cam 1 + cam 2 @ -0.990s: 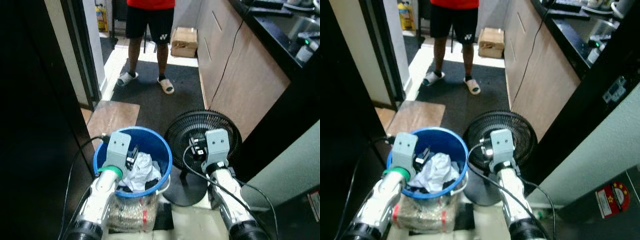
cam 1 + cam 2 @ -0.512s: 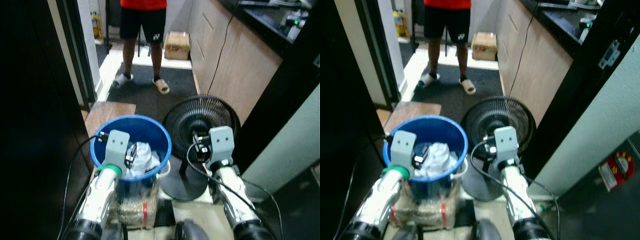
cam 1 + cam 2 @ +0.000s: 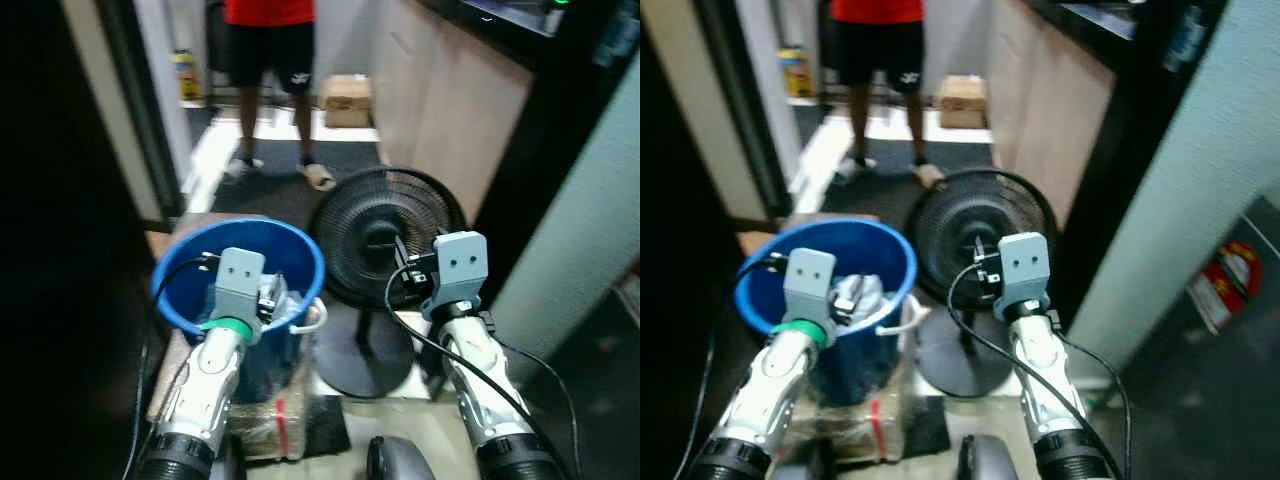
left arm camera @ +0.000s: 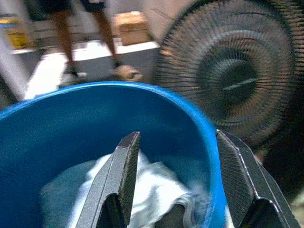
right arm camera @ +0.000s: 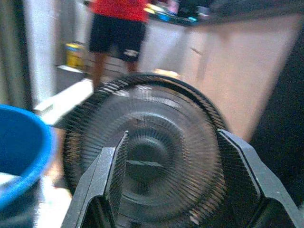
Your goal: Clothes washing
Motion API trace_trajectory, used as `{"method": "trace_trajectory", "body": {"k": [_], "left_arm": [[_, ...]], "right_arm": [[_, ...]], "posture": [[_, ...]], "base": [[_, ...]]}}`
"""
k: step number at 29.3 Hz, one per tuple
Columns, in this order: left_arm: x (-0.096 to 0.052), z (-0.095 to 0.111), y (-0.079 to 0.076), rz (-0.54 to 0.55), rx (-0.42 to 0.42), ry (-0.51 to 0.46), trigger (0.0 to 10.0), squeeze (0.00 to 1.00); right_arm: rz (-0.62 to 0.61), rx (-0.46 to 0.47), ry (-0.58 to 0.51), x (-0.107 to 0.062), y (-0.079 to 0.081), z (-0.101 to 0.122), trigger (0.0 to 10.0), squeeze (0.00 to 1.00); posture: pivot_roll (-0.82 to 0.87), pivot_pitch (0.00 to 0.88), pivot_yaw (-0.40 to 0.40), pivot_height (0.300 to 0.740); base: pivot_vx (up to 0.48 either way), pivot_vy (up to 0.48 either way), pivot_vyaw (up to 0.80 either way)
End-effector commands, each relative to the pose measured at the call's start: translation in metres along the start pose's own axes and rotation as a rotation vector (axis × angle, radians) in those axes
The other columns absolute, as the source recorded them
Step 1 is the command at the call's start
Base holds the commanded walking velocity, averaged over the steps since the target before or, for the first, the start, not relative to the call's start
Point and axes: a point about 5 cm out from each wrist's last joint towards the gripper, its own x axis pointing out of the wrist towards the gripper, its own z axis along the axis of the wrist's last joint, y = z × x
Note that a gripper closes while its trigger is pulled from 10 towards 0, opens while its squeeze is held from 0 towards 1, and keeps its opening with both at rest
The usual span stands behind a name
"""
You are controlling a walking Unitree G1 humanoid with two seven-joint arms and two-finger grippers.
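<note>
Left wrist view: clothes [image 4: 142, 190] below left hand [image 4: 178, 190].

**Bystander and fan in the hallway**

A black standing fan [image 3: 385, 236] stands upright on its round base. Beyond it, a person [image 3: 268, 45] in black shorts and sandals stands near a cardboard box [image 3: 346, 98]. A yellow bottle [image 3: 185, 75] sits by the doorway.
</note>
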Motion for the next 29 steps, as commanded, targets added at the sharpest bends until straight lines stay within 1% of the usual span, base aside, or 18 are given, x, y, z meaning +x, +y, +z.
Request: {"method": "trace_trajectory", "body": {"k": [1,7,12,17,19,20,21,22,23,24,25,26,27,28,29], "left_arm": [[0.001,0.003,0.004,0.009,-0.007,-0.005,10.0,0.00],[0.004,0.013,0.004,0.007,-0.001,-0.035,10.0,0.00],[0.004,0.014,0.005,0.008,0.002,-0.036,10.0,0.00],[0.006,0.023,0.007,0.019,0.004,-0.046,10.0,0.00],[0.006,0.023,0.007,0.019,0.004,-0.046,10.0,0.00],[0.009,0.031,0.010,0.029,-0.004,-0.063,10.0,0.00],[0.009,0.031,0.010,0.029,-0.004,-0.063,10.0,0.00],[0.013,0.041,0.013,0.036,-0.007,-0.081,10.0,0.00],[0.013,0.041,0.013,0.036,-0.007,-0.081,10.0,0.00],[0.017,0.050,0.016,0.045,0.008,-0.089,10.0,0.00],[0.022,0.057,0.022,0.061,0.015,-0.097,10.0,0.00],[0.022,0.057,0.022,0.061,0.015,-0.097,10.0,0.00],[0.025,0.060,0.025,0.072,0.019,-0.099,10.0,0.00],[0.028,0.062,0.029,0.084,0.017,-0.088,10.0,0.00],[0.032,0.062,0.035,0.104,0.012,-0.071,10.0,0.00]], "right_arm": [[0.007,0.008,-0.004,0.002,0.001,0.003,10.0,0.00],[0.014,0.008,0.006,0.001,0.004,0.000,10.0,0.00],[0.020,0.012,0.019,-0.001,0.006,-0.001,10.0,0.00],[0.059,0.025,-0.011,0.004,0.006,0.014,10.0,0.00],[0.059,0.025,-0.011,0.004,0.006,0.014,10.0,0.00],[0.073,0.025,-0.035,0.007,0.006,0.022,10.0,0.00],[0.073,0.025,-0.035,0.007,0.006,0.022,10.0,0.00],[0.088,0.025,-0.058,0.010,0.006,0.029,10.0,0.00],[0.088,0.025,-0.058,0.010,0.006,0.029,10.0,0.00],[0.101,0.024,-0.073,0.013,0.006,0.034,10.0,0.00],[0.114,0.018,-0.072,0.017,0.008,0.035,10.0,0.00],[0.114,0.018,-0.072,0.017,0.008,0.035,10.0,0.00],[0.121,0.014,-0.066,0.019,0.009,0.034,10.0,0.00],[0.130,0.005,-0.054,0.020,0.011,0.030,10.0,0.00],[0.142,-0.006,-0.016,0.024,0.015,0.023,10.0,0.00]], "posture": [[0.04,0.049,-0.016,0.545],[0.05,0.056,-0.014,0.526],[0.05,0.057,-0.012,0.526],[0.05,0.058,-0.010,0.526],[0.05,0.058,-0.010,0.526],[0.04,0.059,-0.011,0.526],[0.04,0.059,-0.011,0.526],[0.04,0.063,-0.013,0.526],[0.04,0.063,-0.013,0.526],[0.04,0.066,-0.014,0.526],[0.04,0.069,-0.016,0.526],[0.04,0.069,-0.016,0.526],[0.04,0.069,-0.016,0.526],[0.04,0.073,-0.019,0.526],[0.04,0.077,-0.022,0.526]], "base": [[0.000,0.000,0.00],[0.000,0.000,0.00],[0.000,0.000,0.00],[0.000,0.000,0.00],[0.000,0.000,0.00],[0.000,0.000,0.00],[0.000,0.000,0.00],[0.000,0.000,0.00],[0.000,0.000,0.00],[0.000,0.000,0.00],[0.000,0.000,0.00],[0.000,0.000,0.00],[0.000,0.000,0.00],[0.000,0.000,0.00],[0.000,0.000,0.00]]}}
